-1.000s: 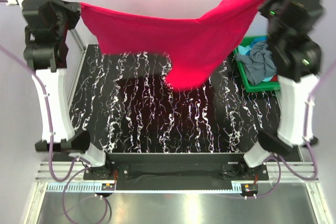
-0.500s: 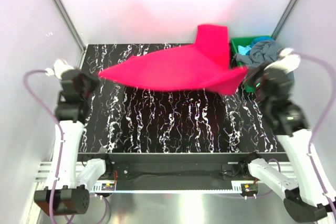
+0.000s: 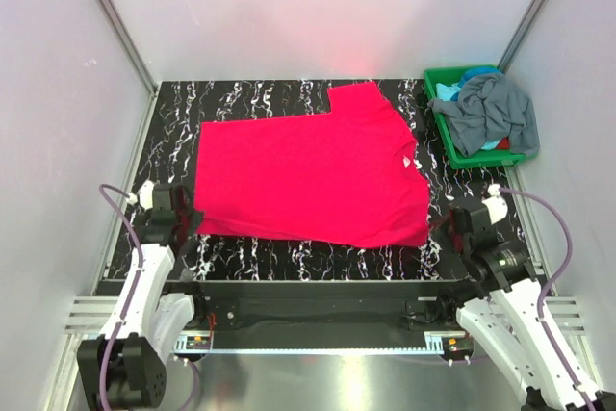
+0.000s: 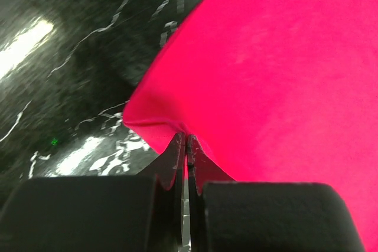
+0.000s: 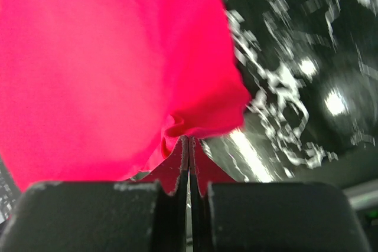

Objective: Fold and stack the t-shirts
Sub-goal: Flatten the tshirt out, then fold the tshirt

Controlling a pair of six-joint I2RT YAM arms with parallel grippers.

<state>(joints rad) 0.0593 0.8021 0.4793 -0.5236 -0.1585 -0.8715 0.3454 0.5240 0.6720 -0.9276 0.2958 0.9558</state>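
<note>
The magenta t-shirt (image 3: 308, 175) lies spread flat on the black marbled table (image 3: 250, 103), one sleeve toward the back. My left gripper (image 3: 192, 220) is shut on the shirt's near left corner (image 4: 159, 128), low at the table. My right gripper (image 3: 438, 228) is shut on the near right corner (image 5: 195, 116), also low. The slate grey-blue t-shirt (image 3: 493, 111) lies crumpled on top of the green bin (image 3: 445, 132) at the back right, with the light teal-blue t-shirt (image 3: 449, 92) under it.
White walls and metal posts enclose the table on three sides. The table's front edge (image 3: 308, 286) runs just in front of my grippers. The bin stands against the right wall.
Both arms swung down and toward the near edge, pulling the magenta t-shirt from hanging in the air to lying spread flat on the table.
</note>
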